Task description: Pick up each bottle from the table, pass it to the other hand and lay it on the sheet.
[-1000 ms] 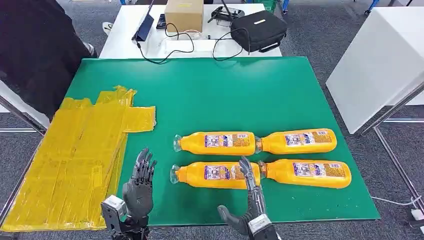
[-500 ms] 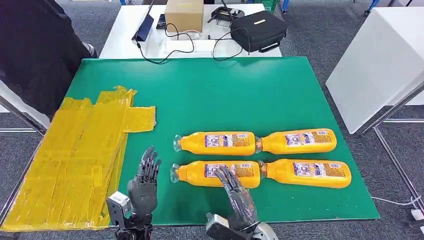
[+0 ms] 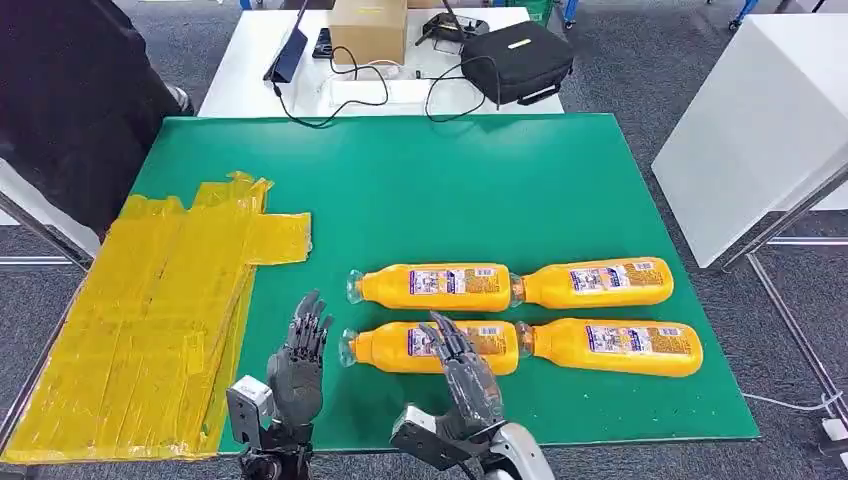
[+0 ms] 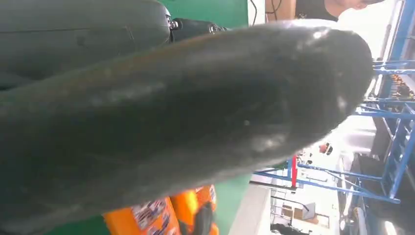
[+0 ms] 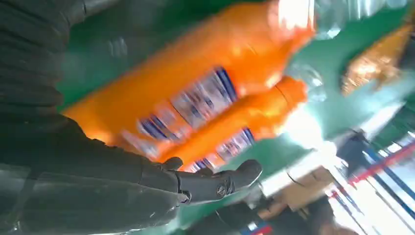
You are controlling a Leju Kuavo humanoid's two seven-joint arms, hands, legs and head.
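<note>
R hand open over bottle

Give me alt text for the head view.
Four orange bottles lie in two rows on a green table, the right hand open over the near-left bottle. The left hand is open beside a yellow sheet.

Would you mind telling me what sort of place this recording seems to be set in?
Probably a robotics lab or test workspace. A green work table stands on grey carpet, and a white desk behind holds a cardboard box, loose cables and a black equipment bag.
</note>
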